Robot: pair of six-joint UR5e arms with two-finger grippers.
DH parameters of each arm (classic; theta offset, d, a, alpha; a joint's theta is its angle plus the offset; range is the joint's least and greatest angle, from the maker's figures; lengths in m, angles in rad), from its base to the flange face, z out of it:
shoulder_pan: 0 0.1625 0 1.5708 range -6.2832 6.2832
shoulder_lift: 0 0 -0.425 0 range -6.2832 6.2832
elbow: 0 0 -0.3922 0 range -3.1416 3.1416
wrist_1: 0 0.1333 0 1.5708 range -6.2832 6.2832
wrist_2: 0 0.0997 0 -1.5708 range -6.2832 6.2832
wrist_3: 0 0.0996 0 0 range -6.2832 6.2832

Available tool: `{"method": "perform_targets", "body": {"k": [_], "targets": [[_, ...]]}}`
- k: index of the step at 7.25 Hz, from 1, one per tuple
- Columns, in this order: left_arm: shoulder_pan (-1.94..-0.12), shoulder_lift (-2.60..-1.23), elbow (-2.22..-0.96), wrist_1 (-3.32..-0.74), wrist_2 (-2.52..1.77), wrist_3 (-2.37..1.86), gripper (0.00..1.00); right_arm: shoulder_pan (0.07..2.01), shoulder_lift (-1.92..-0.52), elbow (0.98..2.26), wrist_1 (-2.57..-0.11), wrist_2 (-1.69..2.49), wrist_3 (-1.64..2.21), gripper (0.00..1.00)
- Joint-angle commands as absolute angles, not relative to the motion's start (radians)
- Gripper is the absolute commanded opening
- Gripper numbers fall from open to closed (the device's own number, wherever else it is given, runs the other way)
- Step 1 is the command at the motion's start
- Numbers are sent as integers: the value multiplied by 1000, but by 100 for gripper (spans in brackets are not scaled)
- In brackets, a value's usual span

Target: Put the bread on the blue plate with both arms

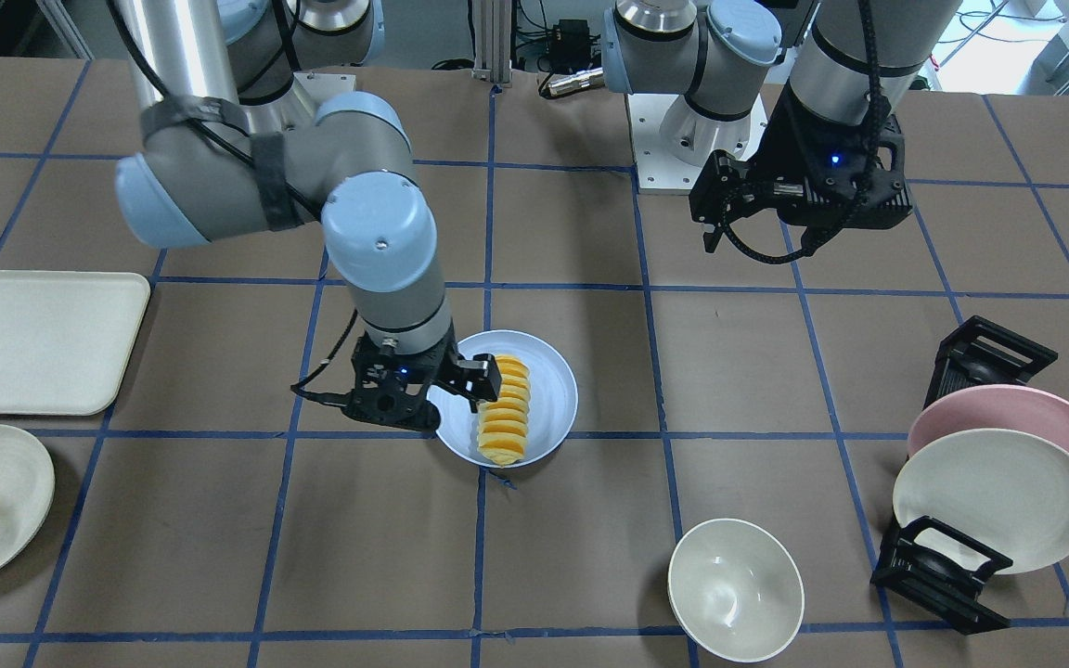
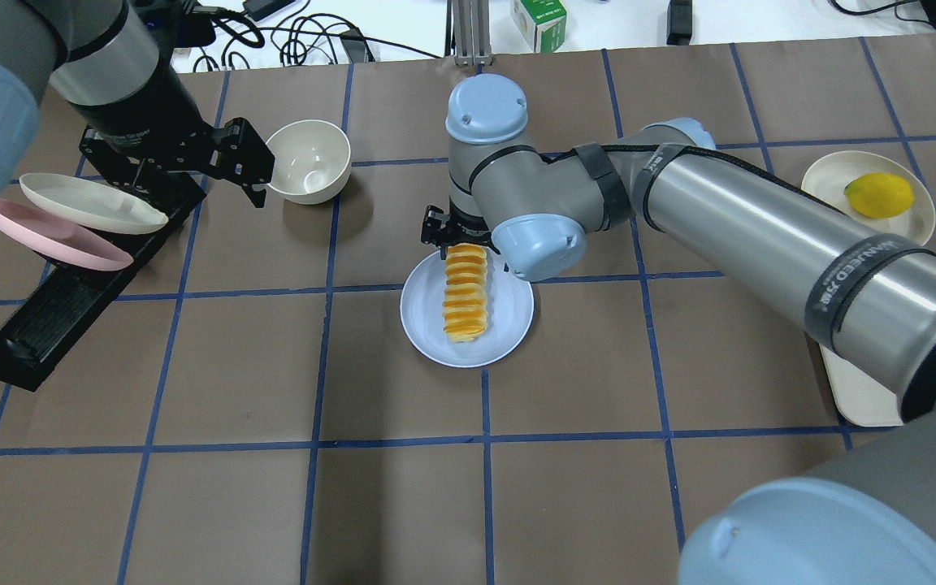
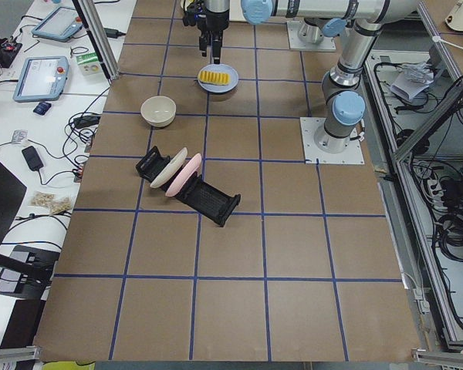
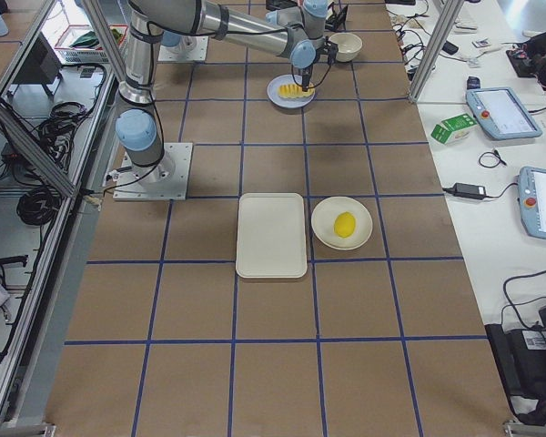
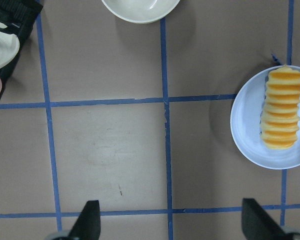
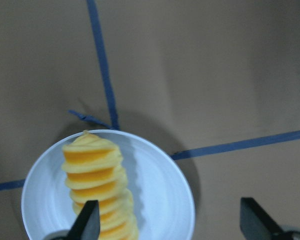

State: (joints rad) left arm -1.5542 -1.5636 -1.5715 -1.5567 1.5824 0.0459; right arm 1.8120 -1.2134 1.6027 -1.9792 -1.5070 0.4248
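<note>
Matt blue plate (image 1: 555, 390), ridged bread (image 1: 505, 413), glossy bowl (image 1: 735, 588), brushed-metal right arm (image 2: 760, 236), matt brown papery table (image 1: 219, 520)

ridged yellow-orange bread (image 1: 505, 411) flat on blue plate (image 1: 550, 380)

Four plates (image 1: 558, 390), one bowl (image 1: 734, 589), one tray (image 1: 33, 339)

Your feeds look evenly bright, diffuse light from above, shadows soft. Counter (image 1: 572, 575) matte brown. Small highlights on white bowl (image 1: 736, 589) and silver tube of right arm (image 1: 182, 46). Overhead view: big joint cap (image 2: 809, 536) at bottom right fuzzy, out of focus. Right wrist view dimmer and soft, bread (image 6: 92, 170) blurry, broad shadow darkening counter top right. Left wrist view crisp, faint shadow left of blue plate (image 5: 245, 125).
</note>
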Motion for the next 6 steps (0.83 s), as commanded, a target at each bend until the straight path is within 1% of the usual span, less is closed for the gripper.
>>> {"method": "perform_targets", "body": {"k": [1, 3, 4, 6], "targets": [[-1555, -1560, -1571, -1563, 1586, 46, 100, 1639, -1360, 1606, -1786, -1511, 217, 100], [-1557, -1543, -1565, -1566, 1580, 46, 100, 1574, -1477, 1606, -1699, -1609, 175, 100], [-1557, -1537, -1569, -1574, 1580, 46, 100, 1560, -1502, 1606, -1643, -1612, 176, 100], [-1557, -1537, -1571, -1574, 1582, 44, 100, 1557, -1526, 1606, -1611, -1611, 176, 100]]}}
